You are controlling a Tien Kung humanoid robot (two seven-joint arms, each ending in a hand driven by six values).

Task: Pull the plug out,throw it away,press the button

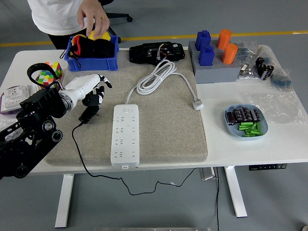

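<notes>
From my head view I can read no text, label, brand, number or sign: the white power strip (125, 136) at lower centre and the white panel (15, 95) at the left edge carry markings too small to make out.

Looks like a robotics lab or workshop: grey concrete floor with a yellow line (269, 33), height-adjustable white table (250, 144), blue parts bin (91, 62), tray of batteries (246, 121).

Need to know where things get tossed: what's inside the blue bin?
The blue bin holds a yellow object and black-and-red items; a person's hand above covers part, and anything beneath is hidden.
</notes>
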